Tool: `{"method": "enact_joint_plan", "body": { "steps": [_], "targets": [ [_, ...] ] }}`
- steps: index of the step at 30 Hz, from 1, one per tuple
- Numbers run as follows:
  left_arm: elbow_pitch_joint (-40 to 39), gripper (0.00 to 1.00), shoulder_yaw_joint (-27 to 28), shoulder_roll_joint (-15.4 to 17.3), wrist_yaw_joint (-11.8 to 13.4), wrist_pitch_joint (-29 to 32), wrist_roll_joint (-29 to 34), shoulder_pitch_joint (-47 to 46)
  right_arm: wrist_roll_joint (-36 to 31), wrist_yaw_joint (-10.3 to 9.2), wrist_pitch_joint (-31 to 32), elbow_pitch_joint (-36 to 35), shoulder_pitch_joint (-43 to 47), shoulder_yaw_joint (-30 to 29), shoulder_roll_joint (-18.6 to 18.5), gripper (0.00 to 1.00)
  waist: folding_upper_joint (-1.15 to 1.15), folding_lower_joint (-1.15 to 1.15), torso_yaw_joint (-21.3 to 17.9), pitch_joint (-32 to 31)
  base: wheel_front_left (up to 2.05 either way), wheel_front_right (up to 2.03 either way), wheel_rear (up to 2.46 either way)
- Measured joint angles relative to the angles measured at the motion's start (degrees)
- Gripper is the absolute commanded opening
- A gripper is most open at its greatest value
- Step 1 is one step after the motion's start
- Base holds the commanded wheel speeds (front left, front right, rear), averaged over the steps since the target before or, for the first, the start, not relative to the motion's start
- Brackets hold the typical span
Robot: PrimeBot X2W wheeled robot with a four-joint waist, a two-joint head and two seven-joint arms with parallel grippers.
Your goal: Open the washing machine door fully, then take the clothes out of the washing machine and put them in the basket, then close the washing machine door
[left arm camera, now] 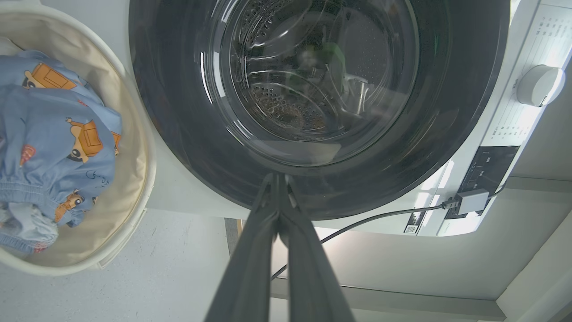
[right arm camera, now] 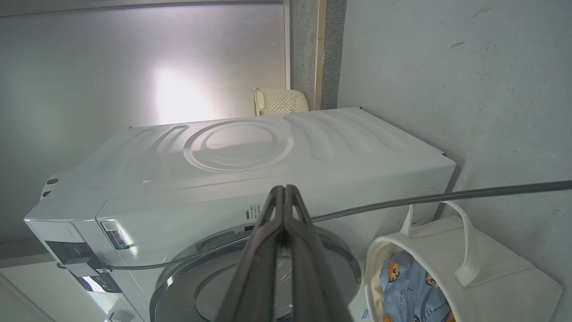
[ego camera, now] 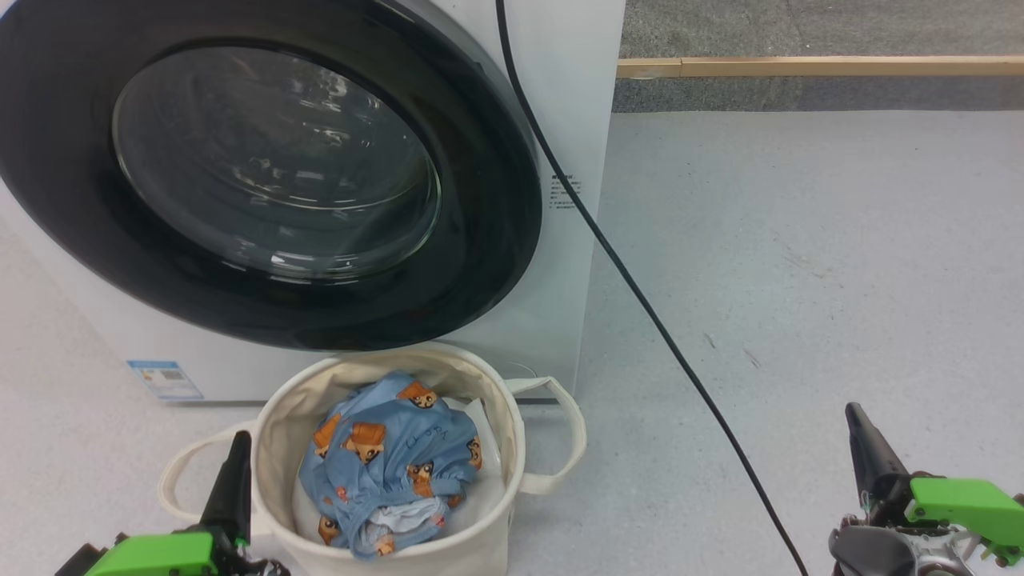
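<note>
Both arms sit low and clear of everything. My left gripper (left arm camera: 277,181) has its two fingers pressed together with nothing between them. The tips aim at the lower rim of the washing machine door (ego camera: 264,184) but are apart from it. My right gripper (right arm camera: 284,192) is the same: fingers together, empty, out over the floor (ego camera: 800,240) well to the right of the basket (ego camera: 280,444).

The door looks flush against the front of the washing machine (ego camera: 560,120). Through the glass, in the left wrist view, I see perforated steel drum and no fabric. The clothes (ego camera: 392,464), blue with orange bears, lie bunched inside the basket. It stands on the floor right under the door's lower edge, I reckon so that the carry from the drum mouth stays short.

A black cable (ego camera: 640,296) runs down past the machine's corner and across the floor between the basket and my right gripper, so that's one to keep clear of. By my reading all three steps look done, with nothing left to grasp.
</note>
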Motion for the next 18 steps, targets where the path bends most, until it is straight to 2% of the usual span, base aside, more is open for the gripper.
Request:
{"method": "enact_joint_plan", "body": {
  "steps": [18],
  "targets": [
    [0.0, 0.00, 0.0, 0.0, 0.0, 0.0, 0.0, 0.0, 0.0, 0.00, 0.0, 0.0, 0.0, 0.0, 0.0, 0.00, 0.00, 0.00, 0.0, 0.0, 0.00, 0.00, 0.00]
  ]
}}
